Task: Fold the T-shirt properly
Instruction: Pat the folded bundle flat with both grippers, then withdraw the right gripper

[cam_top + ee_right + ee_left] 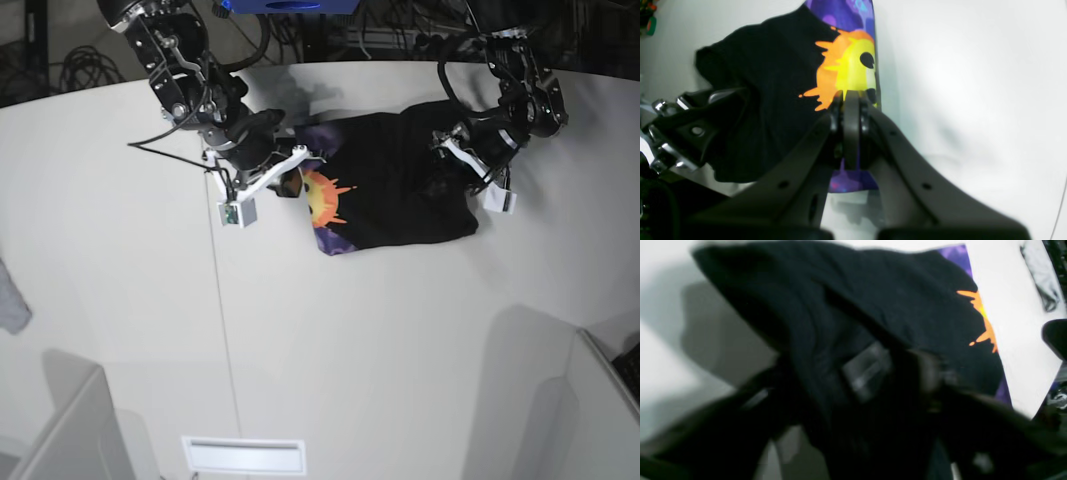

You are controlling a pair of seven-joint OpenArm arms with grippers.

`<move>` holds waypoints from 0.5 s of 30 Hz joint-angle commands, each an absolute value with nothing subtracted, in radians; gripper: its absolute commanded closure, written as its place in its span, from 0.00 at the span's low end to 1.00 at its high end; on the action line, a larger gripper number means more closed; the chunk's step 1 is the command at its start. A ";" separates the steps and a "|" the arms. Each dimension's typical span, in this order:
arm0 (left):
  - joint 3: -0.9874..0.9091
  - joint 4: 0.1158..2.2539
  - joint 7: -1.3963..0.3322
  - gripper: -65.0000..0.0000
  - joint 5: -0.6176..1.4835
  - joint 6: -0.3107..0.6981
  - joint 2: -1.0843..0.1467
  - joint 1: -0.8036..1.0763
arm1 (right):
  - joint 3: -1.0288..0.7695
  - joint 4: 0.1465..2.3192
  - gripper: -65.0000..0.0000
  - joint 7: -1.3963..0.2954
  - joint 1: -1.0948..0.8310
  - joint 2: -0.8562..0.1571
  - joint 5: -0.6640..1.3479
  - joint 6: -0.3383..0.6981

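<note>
Black cloth, the T-shirt (400, 190) lies folded on the white table (350, 340) between both arms. The right gripper (851, 100) is shut above its sun-printed edge. The left gripper (870, 373), blurred, is closing above the plain side.

white table (330, 330) carries t-shirt (400, 190).

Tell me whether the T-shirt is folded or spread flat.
Partly folded: the T-shirt is folded through its sun print, leaving half showing. The right gripper is shut above the printed edge.
</note>
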State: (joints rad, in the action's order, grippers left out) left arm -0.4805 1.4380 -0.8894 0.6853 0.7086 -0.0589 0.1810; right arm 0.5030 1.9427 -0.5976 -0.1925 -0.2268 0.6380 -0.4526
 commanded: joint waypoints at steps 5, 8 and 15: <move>-0.479 1.429 -0.949 0.90 0.638 0.698 -0.073 0.193 | 0.458 1.968 1.00 -0.579 -0.209 -0.236 0.638 -0.444; -0.476 1.426 -0.951 1.00 0.638 0.644 -0.093 0.189 | 0.390 1.985 1.00 -0.578 -0.242 -0.236 0.638 -0.444; -0.309 1.431 -0.951 1.00 0.638 0.582 -0.206 0.183 | 0.188 1.995 1.00 -0.578 -0.338 -0.232 0.638 -0.444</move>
State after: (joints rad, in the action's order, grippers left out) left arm -0.3088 1.4311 -0.9009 0.7113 0.6067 -0.2020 0.1749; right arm 0.1867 1.9747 -0.5934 -0.3454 -0.2314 0.6346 -0.4526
